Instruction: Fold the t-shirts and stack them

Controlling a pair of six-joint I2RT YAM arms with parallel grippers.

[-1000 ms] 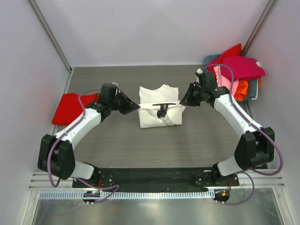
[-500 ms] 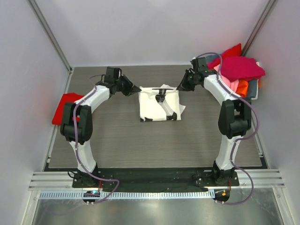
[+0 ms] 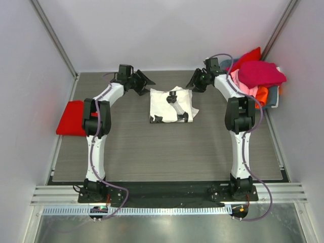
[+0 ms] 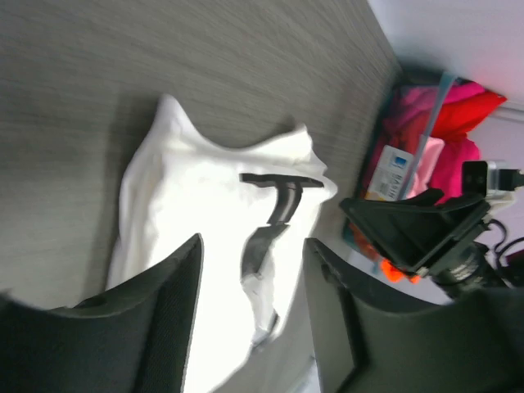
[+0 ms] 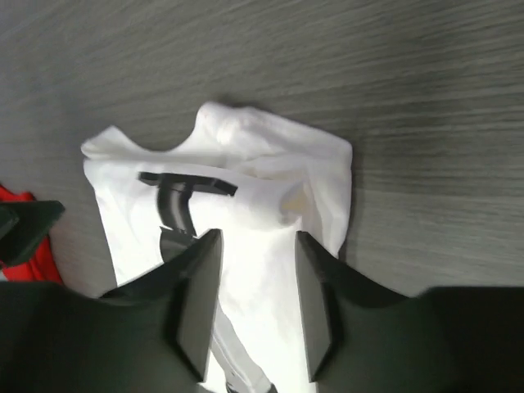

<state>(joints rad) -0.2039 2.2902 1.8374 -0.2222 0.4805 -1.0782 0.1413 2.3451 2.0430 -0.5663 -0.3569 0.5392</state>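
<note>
From above, we are seeing the folded white t-shirt [image 3: 171, 105] lying mid-table between the left gripper [image 3: 147, 81] and the right gripper [image 3: 192, 84], and a red t-shirt [image 3: 71, 119] lying at the table's left edge. Through the left wrist camera, we are watching its fingers [image 4: 164, 311] standing spread and empty over the white t-shirt. Through the right wrist camera, its fingers [image 5: 196, 303] are likewise standing apart, pinching nothing.

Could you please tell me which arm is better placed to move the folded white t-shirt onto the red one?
Probably left. The open left hand hovers beside the white printed cloth t-shirt, and the folded plain red cloth t-shirt lies on that arm's side; the right hand sits on the opposite side.
</note>
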